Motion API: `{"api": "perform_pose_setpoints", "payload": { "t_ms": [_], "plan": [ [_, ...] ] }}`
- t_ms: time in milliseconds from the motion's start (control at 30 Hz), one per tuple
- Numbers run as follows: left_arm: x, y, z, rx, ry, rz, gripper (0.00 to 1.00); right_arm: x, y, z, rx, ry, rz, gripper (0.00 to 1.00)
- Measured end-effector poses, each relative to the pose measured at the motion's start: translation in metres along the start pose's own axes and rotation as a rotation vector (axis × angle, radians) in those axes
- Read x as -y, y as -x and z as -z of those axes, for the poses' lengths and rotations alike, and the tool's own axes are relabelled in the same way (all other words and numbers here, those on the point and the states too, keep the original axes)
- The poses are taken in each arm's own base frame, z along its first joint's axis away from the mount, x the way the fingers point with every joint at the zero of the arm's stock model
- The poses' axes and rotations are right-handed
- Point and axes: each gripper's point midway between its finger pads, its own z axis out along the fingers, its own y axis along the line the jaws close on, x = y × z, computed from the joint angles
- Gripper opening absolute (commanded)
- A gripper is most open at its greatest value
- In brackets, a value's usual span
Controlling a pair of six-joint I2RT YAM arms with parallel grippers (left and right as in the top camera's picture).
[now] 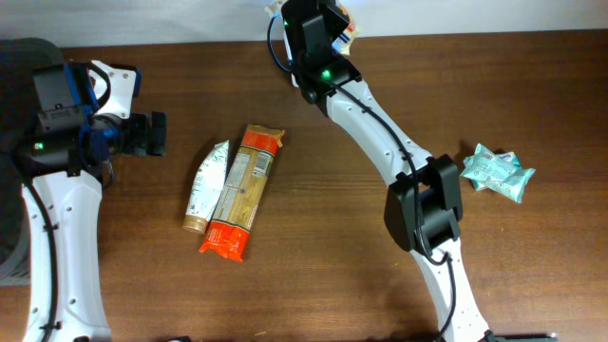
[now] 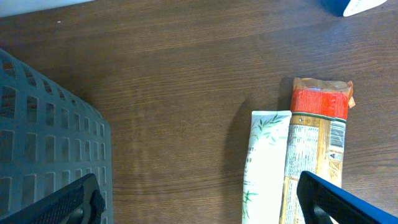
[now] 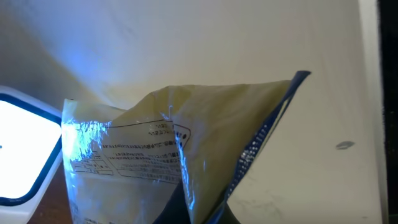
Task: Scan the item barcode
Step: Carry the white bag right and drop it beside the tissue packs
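My right gripper [image 1: 328, 28] is at the table's far edge, shut on a crinkled yellowish packet [image 3: 155, 155] with printed text and a blue-trimmed edge. In the right wrist view the packet fills the frame above the jaws [image 3: 205, 208], lit by blue light. The white, blue-rimmed scanner [image 3: 18, 155] glows just left of it. The packet's corner [image 1: 349, 33] peeks out past the gripper in the overhead view. My left gripper [image 1: 152, 133] hangs open over bare wood at the left, holding nothing; its dark fingers [image 2: 74, 202] frame the bottom of the left wrist view.
A white-and-green tube [image 1: 207, 185] and an orange pasta packet [image 1: 242, 195] lie side by side mid-table, just right of my left gripper. A teal packet [image 1: 497, 173] lies at the right. A grey mesh basket [image 2: 43, 143] stands at the left edge.
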Motion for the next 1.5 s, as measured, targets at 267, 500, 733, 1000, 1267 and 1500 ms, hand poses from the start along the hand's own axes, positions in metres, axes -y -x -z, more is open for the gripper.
{"api": "perform_pose_setpoints", "payload": {
  "t_ms": [267,500,733,1000,1267,1500],
  "plan": [
    [0.000,0.000,0.000,0.000,0.000,0.000,0.99,-0.016,-0.015,0.007,-0.055,0.098,-0.040,0.04],
    [0.000,-0.001,0.000,-0.003,-0.001,0.000,0.99,0.095,-0.008,0.141,-0.065,0.404,-0.460,0.04],
    [0.000,0.000,0.000,0.000,0.000,0.000,0.99,0.151,-0.140,0.228,-0.473,0.735,-0.848,0.04],
    [0.000,0.000,0.000,0.000,0.000,0.000,0.99,0.130,-0.271,0.178,-0.924,0.768,-0.947,0.04],
    [0.000,0.000,0.000,0.000,0.000,0.000,0.99,0.085,-0.334,0.140,-1.170,0.735,-0.818,0.05],
    [0.000,0.000,0.000,0.000,0.000,0.000,0.99,0.111,-0.378,0.137,-1.254,0.585,-0.811,0.63]
  ]
}}
